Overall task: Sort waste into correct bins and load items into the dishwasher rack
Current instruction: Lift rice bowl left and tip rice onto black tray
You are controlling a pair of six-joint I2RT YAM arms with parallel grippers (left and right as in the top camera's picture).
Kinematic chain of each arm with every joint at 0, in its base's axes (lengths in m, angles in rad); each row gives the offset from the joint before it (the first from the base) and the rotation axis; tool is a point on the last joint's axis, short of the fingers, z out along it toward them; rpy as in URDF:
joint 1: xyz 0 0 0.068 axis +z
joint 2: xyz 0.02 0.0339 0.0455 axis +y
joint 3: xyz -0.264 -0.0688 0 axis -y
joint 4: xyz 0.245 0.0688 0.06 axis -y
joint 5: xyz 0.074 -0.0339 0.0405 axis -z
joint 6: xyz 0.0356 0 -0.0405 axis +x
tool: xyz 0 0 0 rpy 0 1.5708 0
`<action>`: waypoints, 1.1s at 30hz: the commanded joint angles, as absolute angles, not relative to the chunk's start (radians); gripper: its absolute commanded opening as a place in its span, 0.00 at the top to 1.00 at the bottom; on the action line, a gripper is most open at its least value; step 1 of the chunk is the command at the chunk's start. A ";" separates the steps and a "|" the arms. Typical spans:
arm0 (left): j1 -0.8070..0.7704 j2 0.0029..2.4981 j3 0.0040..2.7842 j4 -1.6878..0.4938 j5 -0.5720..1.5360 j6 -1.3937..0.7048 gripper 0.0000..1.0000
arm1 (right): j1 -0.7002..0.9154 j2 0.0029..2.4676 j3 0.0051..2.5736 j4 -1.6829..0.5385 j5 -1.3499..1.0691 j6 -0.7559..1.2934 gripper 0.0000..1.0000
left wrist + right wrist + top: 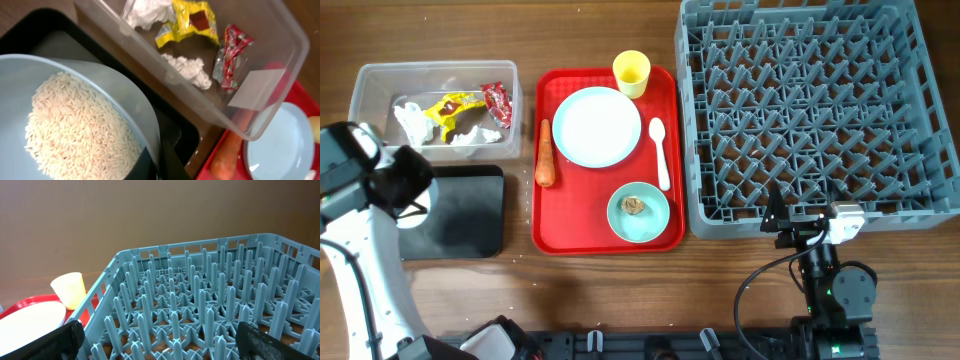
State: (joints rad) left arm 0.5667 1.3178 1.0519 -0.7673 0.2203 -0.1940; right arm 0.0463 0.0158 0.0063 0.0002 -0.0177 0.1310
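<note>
Rice grains (75,130), white and heaped, fill a pale blue bowl (117,87) on the left of the scene, over the black tray (470,215). The left gripper (149,167) is clamped tight on that bowl's rim; the arm hides part of the bowl from overhead.

Just beyond the black tray is the clear tub (365,85), holding a yellow wrapper (455,105), a red wrapper (497,100) and white tissue wads (412,120).

In the middle is a red serving tray (560,225). On it are a carrot (545,155) along the left edge, a large plate (597,126), a yellow cup (631,72) at the far edge, a white spoon (660,150) and a second bowl (655,225) at the near right with a brown lump (634,205) inside.

The grey dishwasher rack (800,110) fills the right side. The right gripper (780,218) sits at its near edge, jaws spread wide, holding nothing.
</note>
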 commanded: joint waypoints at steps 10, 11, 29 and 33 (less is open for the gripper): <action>0.620 1.340 0.981 -0.636 0.452 -0.111 0.96 | 0.047 0.014 0.005 0.006 -0.008 0.138 0.00; 0.620 1.351 0.981 -0.635 0.452 -0.110 0.96 | 0.047 0.014 0.005 0.006 -0.008 0.137 0.00; 0.867 1.461 0.981 -0.736 0.867 0.024 0.96 | 0.047 0.014 0.005 0.006 -0.008 0.138 0.00; 0.905 1.461 0.979 -0.743 0.932 0.084 0.96 | 0.047 0.014 0.005 0.006 -0.008 0.137 0.00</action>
State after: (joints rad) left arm 0.8799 1.4570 0.9859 -0.7406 0.8112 -0.0113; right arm 0.0463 0.0158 0.0059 0.0002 -0.0177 0.1310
